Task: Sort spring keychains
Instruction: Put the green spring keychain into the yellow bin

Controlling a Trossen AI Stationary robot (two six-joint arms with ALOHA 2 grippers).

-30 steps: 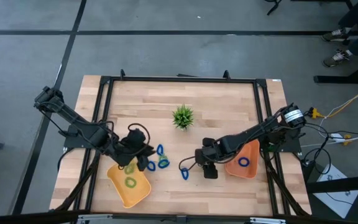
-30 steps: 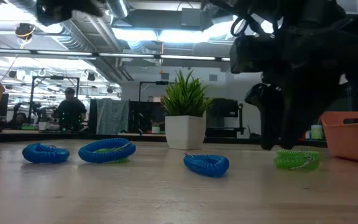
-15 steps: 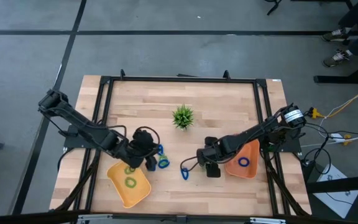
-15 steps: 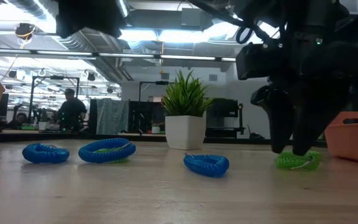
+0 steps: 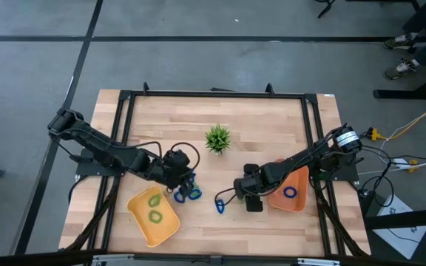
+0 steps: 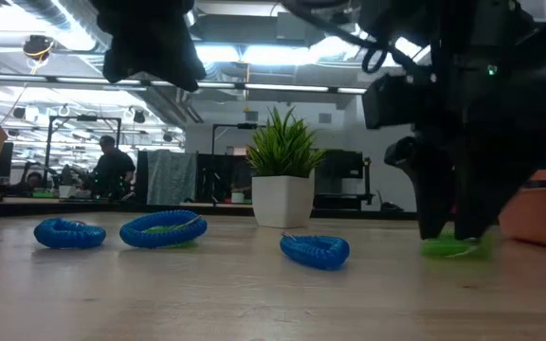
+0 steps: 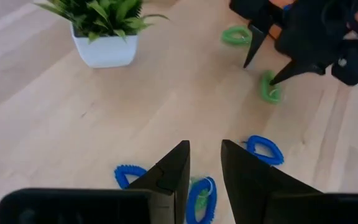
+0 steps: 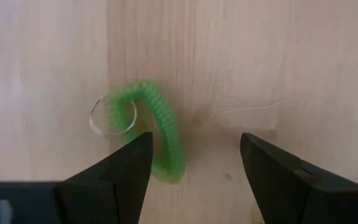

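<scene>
My right gripper point(image 8: 196, 140) is open and low over a light green spring keychain point(image 8: 166, 134) that lies flat on the table. In the low view its fingers point(image 6: 432, 204) stand on either side of that keychain point(image 6: 451, 248). My left gripper point(image 7: 205, 149) is nearly closed and hovers above two blue keychains point(image 5: 180, 196) point(image 5: 194, 193) next to the yellow tray point(image 5: 170, 227). Two green keychains point(image 5: 154, 199) point(image 5: 155, 216) lie in the yellow tray. One blue keychain point(image 5: 291, 193) lies in the orange tray point(image 5: 302, 177). Another blue one point(image 5: 220, 205) lies between the grippers. My right gripper comes at the green keychain from above, pointing down, with part of the coil point(image 8: 169, 158) between its open fingers, close to one finger point(image 8: 129, 168). The keychain lies flat on the table. I cannot tell whether a finger touches it.
A small spiky plant in a white pot point(image 5: 217, 138) stands toward the table's far side, behind the keychains. A second green keychain point(image 7: 236, 35) lies near the orange tray. A dark frame point(image 5: 213, 94) runs round the table. A person point(image 6: 107, 166) sits far off in the room.
My left gripper has moved from over the yellow tray toward the table's right, ending above the blue keychains. A second green keychain now shows in that tray. My right gripper has shifted slightly right and come down, so its fingers now straddle the green keychain.
</scene>
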